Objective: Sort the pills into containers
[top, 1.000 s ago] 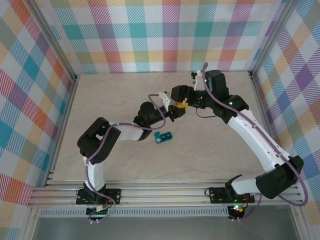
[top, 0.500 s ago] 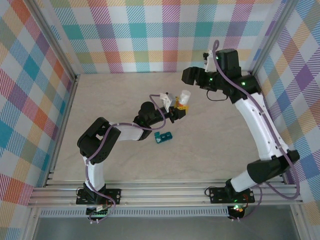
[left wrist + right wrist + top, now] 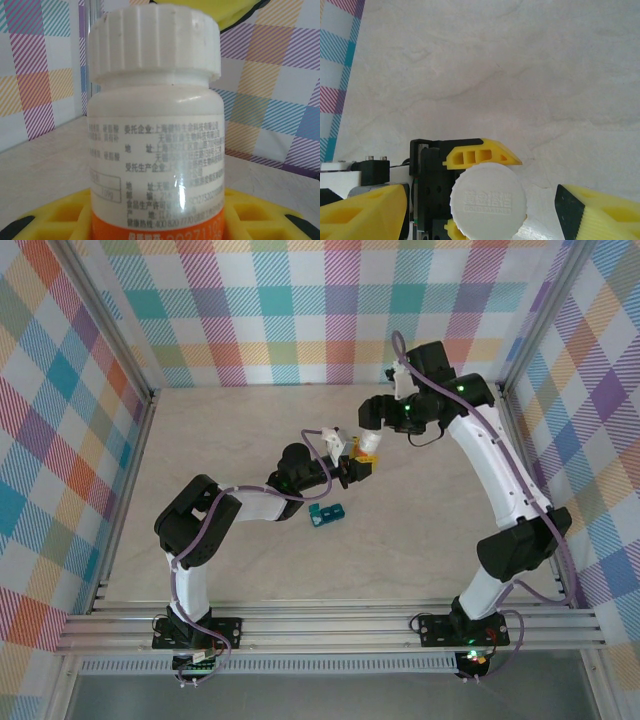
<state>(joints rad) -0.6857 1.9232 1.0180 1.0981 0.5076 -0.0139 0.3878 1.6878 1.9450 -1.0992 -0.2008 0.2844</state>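
- Containers [image 3: 326,513]: one teal strip of three joined compartments, lying near the middle of the table [image 3: 220,440], apart from both grippers.
- One white bottle [image 3: 155,125], capped and upright, is pinched low down between the left gripper's [image 3: 155,222] two yellow fingers [image 3: 60,215].
- The right gripper [image 3: 481,200] hovers over the one cap [image 3: 488,192], its fingers spread to either side, touching nothing.

I see a white bottle [image 3: 152,125] with an orange band and black print, yellow fingers [image 3: 480,148] on my left hand [image 3: 362,458], teal-green containers [image 3: 326,513], a cream marbled table [image 3: 220,460] and pastel plaid walls [image 3: 300,300] around it.
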